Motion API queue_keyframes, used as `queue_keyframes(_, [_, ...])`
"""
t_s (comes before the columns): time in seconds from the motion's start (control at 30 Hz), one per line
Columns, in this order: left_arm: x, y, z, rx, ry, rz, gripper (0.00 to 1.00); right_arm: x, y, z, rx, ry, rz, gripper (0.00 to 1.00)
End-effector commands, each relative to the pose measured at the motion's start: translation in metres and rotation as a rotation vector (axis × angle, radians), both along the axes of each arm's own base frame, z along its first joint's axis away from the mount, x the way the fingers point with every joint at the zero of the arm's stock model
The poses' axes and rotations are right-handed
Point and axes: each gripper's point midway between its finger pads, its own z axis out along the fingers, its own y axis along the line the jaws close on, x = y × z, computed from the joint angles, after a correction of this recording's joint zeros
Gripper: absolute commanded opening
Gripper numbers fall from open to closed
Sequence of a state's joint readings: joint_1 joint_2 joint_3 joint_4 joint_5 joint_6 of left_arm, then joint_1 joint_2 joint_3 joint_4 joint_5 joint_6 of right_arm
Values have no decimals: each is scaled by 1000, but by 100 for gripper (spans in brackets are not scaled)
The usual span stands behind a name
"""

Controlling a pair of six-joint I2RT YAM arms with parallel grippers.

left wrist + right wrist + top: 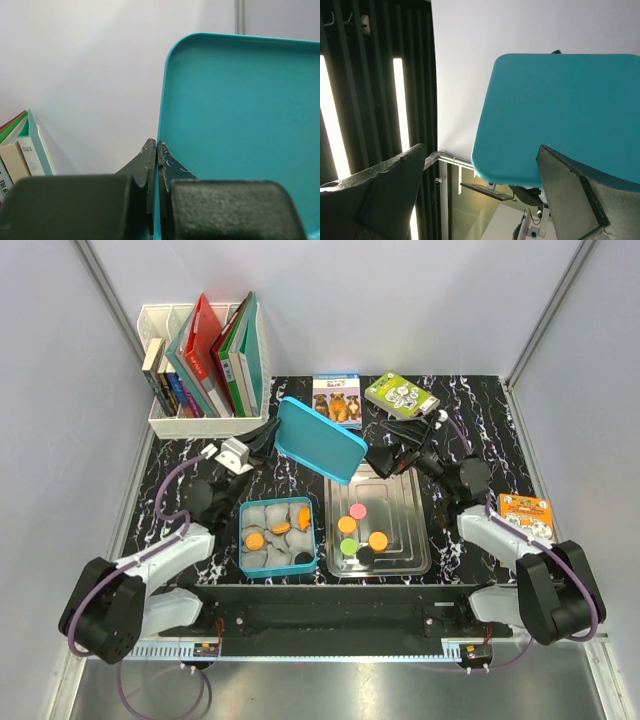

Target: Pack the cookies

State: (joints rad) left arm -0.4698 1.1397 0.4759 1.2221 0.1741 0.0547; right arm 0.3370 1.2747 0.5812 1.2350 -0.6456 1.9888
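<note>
Cookies lie in two places: some among the grey paper cups in the teal box, the rest on the metal tray beside it on the worktop. Left fingers are pinched tight on the edge of the teal lid, which hangs tilted above both. Right fingers stand wide apart by the lid's other end, gripping nothing.

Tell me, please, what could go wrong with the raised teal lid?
1. The left claw pinches only the thin edge of the teal lid, and the right claw is open, so the lid may tilt or slip.
2. A falling lid could scatter the cookies on the metal tray.
</note>
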Motion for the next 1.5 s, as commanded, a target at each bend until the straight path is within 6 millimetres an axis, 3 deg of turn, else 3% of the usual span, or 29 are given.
queue_keyframes(0.0, [-13, 23, 70, -140, -252, 88, 0, -13, -14, 23, 75, -74, -67, 100])
queue_keyframes(0.17, [-1, 30, 86, -149, -272, 167, 0, -21, -10, -17, -68, -31, -97, 100])
queue_keyframes(0.2, [-1, 29, 88, -139, -277, 173, 0, -20, -13, -34, -89, 10, -117, 100])
queue_keyframes(0.3, [-4, 22, 88, -79, -315, 222, 0, -20, -27, -48, -144, -35, -271, 100])
queue_keyframes(0.37, [-1, 19, 84, -9, -341, 285, 0, -16, -39, -61, -290, -63, -411, 100])
queue_keyframes(0.43, [6, 25, 80, -28, -309, 335, 0, -20, -49, -57, -361, -89, -483, 100])
queue_keyframes(0.53, [9, 26, 81, -29, -315, 349, 0, -22, -40, -55, -459, -181, -445, 100])
queue_keyframes(0.67, [1, 15, 92, -6, -374, 323, 0, -22, -29, -65, -397, -124, -358, 100])
queue_keyframes(0.7, [0, 12, 94, 5, -384, 315, 0, -21, -30, -79, -380, -92, -356, 100])
queue_keyframes(0.73, [-3, 11, 99, 15, -403, 313, 0, -22, -33, -71, -336, -110, -371, 100])
queue_keyframes(0.83, [-14, 1, 107, 53, -459, 259, 0, -19, -35, -77, -306, -61, -375, 99])
queue_keyframes(1.07, [-26, 17, 128, -109, -453, 230, 0, -27, -26, -61, -182, -50, -261, 98])
queue_keyframes(1.27, [-27, 15, 115, -314, -329, 70, 0, -27, -29, -50, -73, -67, -239, 96])
queue_keyframes(1.47, [-33, 13, 96, -380, -264, -19, 0, -30, -27, -40, -64, -100, -225, 95])
